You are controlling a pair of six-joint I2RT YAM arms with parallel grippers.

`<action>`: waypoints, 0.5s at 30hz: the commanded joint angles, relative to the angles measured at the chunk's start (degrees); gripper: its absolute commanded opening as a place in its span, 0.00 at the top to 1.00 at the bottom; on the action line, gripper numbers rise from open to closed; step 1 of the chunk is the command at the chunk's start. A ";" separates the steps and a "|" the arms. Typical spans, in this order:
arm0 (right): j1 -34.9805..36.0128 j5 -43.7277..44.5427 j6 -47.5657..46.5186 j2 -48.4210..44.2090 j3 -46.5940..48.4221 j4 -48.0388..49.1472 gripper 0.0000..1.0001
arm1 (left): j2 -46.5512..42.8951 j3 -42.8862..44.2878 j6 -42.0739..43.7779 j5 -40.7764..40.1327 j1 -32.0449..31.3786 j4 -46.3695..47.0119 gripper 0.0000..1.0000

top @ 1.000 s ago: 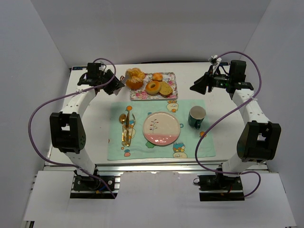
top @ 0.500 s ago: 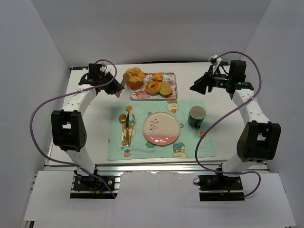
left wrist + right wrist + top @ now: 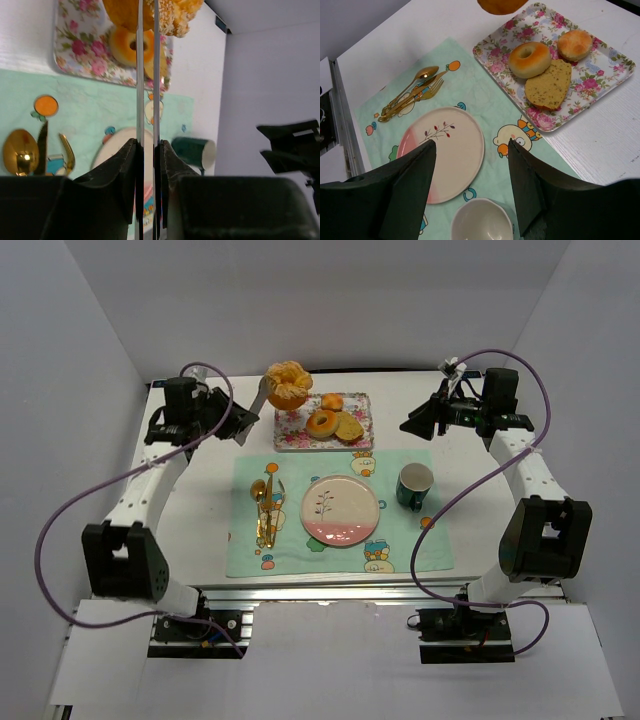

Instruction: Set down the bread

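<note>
The bread [image 3: 288, 383], a tall golden-orange bun with a lobed pale top, hangs in the air above the left end of the floral tray [image 3: 300, 443]. It is pinched between the tips of metal tongs [image 3: 262, 398]. My left gripper [image 3: 245, 418] is shut on the tongs' two blades [image 3: 146, 75], with the bread [image 3: 165, 15] at their far end. The bun's underside shows at the top edge of the right wrist view [image 3: 501, 5]. My right gripper [image 3: 408, 426] is open and empty, raised at the back right. The pink-and-white plate [image 3: 340, 510] lies on the placemat.
On the tray [image 3: 615, 65] lie a ring donut [image 3: 529, 58], a small round roll [image 3: 574, 44] and a flat bread slice [image 3: 549, 86]. A green cup [image 3: 414, 486] stands right of the plate. Gold cutlery [image 3: 265, 505] lies left of it on the mint placemat [image 3: 400, 540].
My left arm has raised the tongs, lifting the bread off the tray's left end and a little toward the back. The right arm has not moved.
</note>
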 commanded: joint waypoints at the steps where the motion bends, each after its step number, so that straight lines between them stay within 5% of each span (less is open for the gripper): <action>1: -0.30 -0.50 -1.10 -2.35 0.06 0.06 0.36 | -8.00 -5.12 -2.20 5.54 0.07 1.86 1.00; 7: -0.30 -0.51 -1.37 -1.91 0.41 -0.38 0.36 | -18.63 -17.07 -3.25 12.30 -2.46 -2.98 1.00; 15: -0.30 -0.77 -0.40 -1.55 0.67 -0.03 0.36 | -27.61 -32.37 -12.75 13.46 -11.87 7.83 1.00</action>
